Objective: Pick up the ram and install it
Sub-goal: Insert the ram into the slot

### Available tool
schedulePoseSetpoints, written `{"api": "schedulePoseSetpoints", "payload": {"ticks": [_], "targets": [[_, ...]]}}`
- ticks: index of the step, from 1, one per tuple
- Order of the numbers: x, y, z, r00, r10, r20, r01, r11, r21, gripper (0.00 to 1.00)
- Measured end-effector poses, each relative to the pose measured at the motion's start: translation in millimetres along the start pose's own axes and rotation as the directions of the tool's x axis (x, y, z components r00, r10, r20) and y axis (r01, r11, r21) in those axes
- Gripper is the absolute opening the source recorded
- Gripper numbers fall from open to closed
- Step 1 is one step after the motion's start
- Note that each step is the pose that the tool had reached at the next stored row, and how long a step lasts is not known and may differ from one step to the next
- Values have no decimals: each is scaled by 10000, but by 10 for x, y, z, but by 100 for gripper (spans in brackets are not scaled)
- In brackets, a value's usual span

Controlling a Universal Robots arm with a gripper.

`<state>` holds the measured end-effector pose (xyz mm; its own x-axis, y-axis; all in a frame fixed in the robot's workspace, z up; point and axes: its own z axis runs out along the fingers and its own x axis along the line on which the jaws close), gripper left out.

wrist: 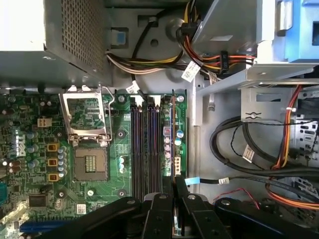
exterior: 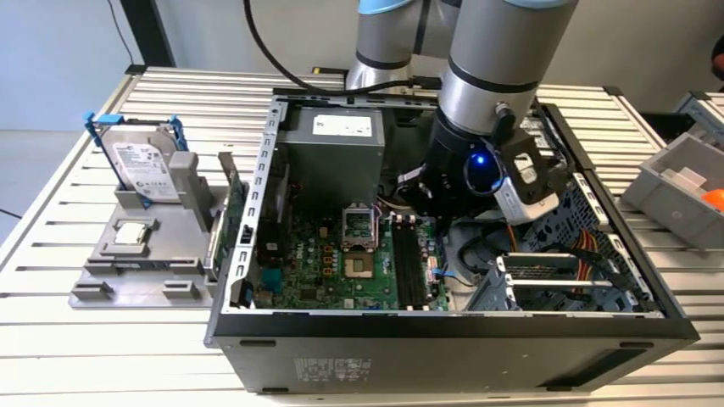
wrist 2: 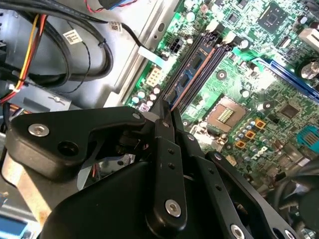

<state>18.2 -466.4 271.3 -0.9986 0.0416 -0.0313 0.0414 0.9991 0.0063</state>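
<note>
The ram (wrist: 172,144) is pinched edge-on by the closed gripper (wrist: 175,185) and not yet lined up with a motherboard slot (wrist: 152,149) for seating.

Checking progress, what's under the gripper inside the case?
The ram, held edgewise above the motherboard, just right of the memory slots. The gripper covers its near end; it is not yet seated.

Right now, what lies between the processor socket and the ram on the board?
In the first wrist view, empty memory slots lie between the processor socket and the ram.
</note>
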Motion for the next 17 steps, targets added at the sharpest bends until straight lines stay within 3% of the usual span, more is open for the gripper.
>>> {"api": "schedulePoseSetpoints", "payload": {"ticks": [9,17], "targets": [[6,-40,163,10000,4,0,-4,10000,-1,0],[54,-44,303,10000,3,12,-3,10000,27,0]]}}
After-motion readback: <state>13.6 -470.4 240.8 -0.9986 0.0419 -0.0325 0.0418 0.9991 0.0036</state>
